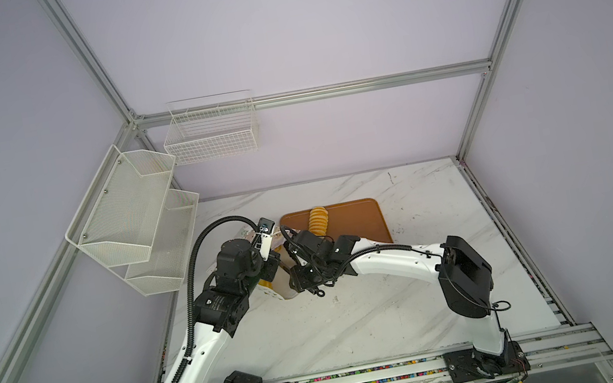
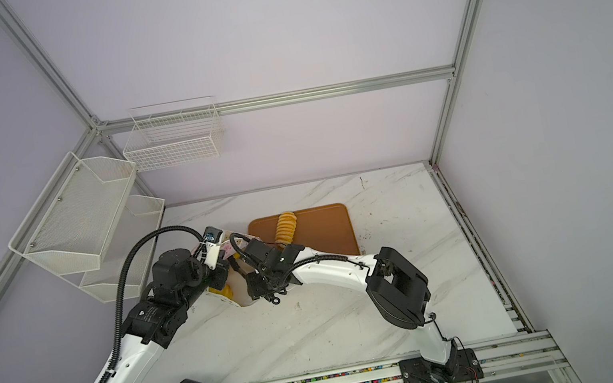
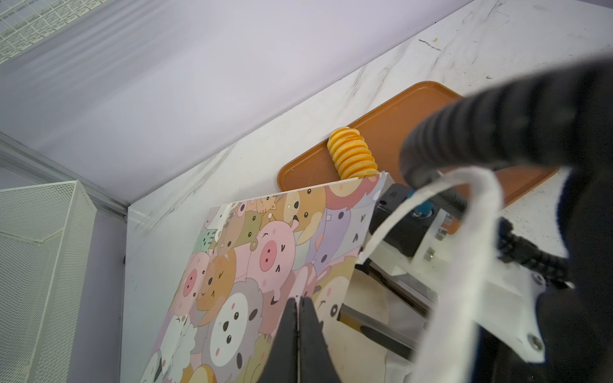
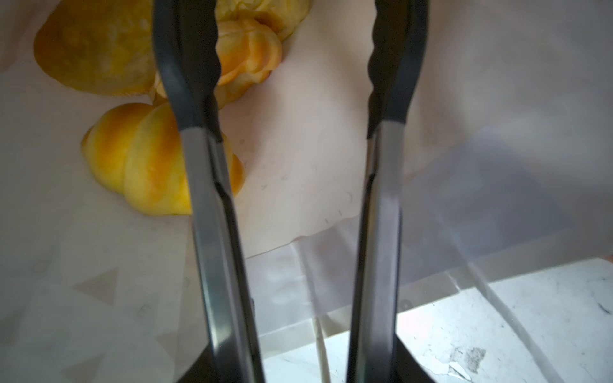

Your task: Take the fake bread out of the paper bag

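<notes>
**A:** Where is the bread?

**B:** One ridged, golden-yellow toy long roll (image 1: 318,222) lies on the flat orange-brown tray (image 1: 364,216), upper centre in both top views. Its long axis runs from the tray's far edge straight down the frame. The near end is hidden behind the right arm.

**A:** And the rest?

**B:** Inside the white paper bag (image 3: 252,265) printed with pastel cartoon animals. It sits on the white marble-look worktop (image 1: 359,318) just left of the tray, mostly covered by both arms. The right wrist view looks in through its mouth at a segmented crescent bun (image 4: 149,159), a ridged piece (image 4: 248,56) and a round bun (image 4: 96,46) on the inner wall.

**A:** The claws?

**B:** The left claw (image 3: 299,331) has its fingers pressed together against the printed wall; I cannot tell whether paper is caught between them. The right claw (image 1: 300,280) is clamped on steel tongs (image 4: 212,232) with black tips. The tips stand apart inside the bag, one of them crossing the ridged piece.
</notes>
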